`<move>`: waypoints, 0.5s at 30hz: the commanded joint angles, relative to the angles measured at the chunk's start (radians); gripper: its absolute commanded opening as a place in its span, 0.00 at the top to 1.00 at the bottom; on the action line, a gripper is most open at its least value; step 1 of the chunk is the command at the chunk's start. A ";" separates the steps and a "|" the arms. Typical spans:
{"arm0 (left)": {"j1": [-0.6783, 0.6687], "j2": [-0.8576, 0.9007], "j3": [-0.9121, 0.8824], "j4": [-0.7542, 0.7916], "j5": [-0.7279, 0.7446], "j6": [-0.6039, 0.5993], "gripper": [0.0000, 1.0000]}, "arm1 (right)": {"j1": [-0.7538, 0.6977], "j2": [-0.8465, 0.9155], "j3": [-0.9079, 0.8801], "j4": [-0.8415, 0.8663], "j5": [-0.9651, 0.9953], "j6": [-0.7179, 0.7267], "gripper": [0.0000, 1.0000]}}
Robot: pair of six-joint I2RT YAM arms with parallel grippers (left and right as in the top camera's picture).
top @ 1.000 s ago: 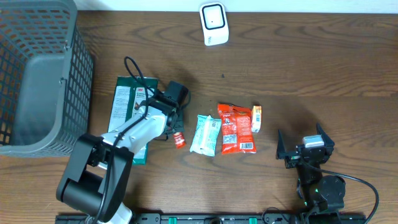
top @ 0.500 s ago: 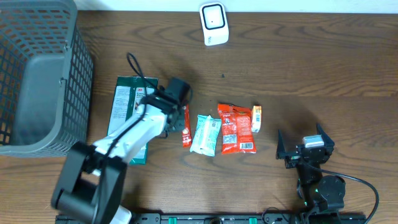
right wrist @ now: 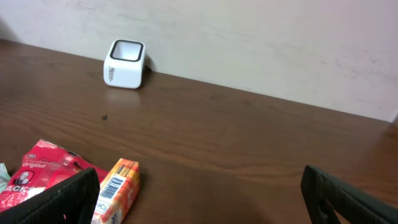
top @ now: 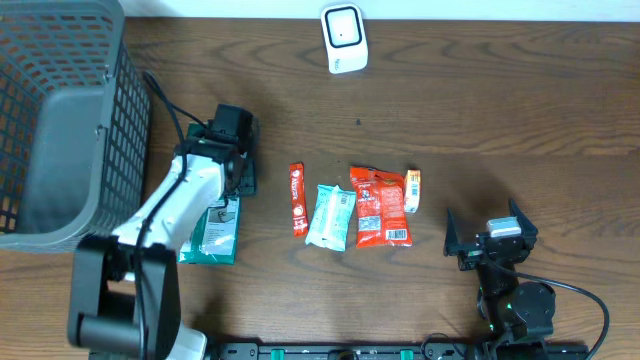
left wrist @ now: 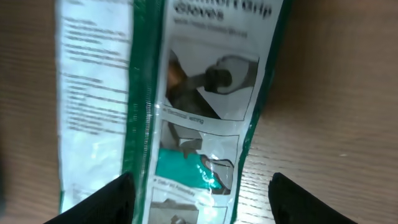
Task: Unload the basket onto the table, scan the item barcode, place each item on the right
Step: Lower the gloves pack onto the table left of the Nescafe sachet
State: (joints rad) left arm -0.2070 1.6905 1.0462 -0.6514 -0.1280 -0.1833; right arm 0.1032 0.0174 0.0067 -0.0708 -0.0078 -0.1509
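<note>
left gripper (left wrist: pixel 202 190): jaws spread wide, nothing in them, sitting right over the green glove packet (top: pixel 210 235)
glove packet: flat on the table (top: pixel 500 110), just beside the wire basket (top: pixel 60 110)
red stick packet (top: pixel 297 198): lying loose on the table, let go, just left of the pale teal packet (top: pixel 330 216)
rest of the row: red snack bag (top: pixel 381 207), then a small orange box (top: pixel 412 190)
scanner (top: pixel 343 38): white, at the far edge, well apart from all the items
right gripper (top: pixel 487 235): wide open and empty, near the front edge
</note>
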 commanded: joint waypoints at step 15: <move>0.002 0.172 -0.010 0.001 0.179 0.085 0.69 | 0.003 -0.004 -0.001 -0.004 -0.005 -0.011 0.01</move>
State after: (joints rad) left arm -0.2062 1.8202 1.0462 -0.6464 -0.0650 -0.1051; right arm 0.1032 0.0174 0.0067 -0.0704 -0.0078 -0.1509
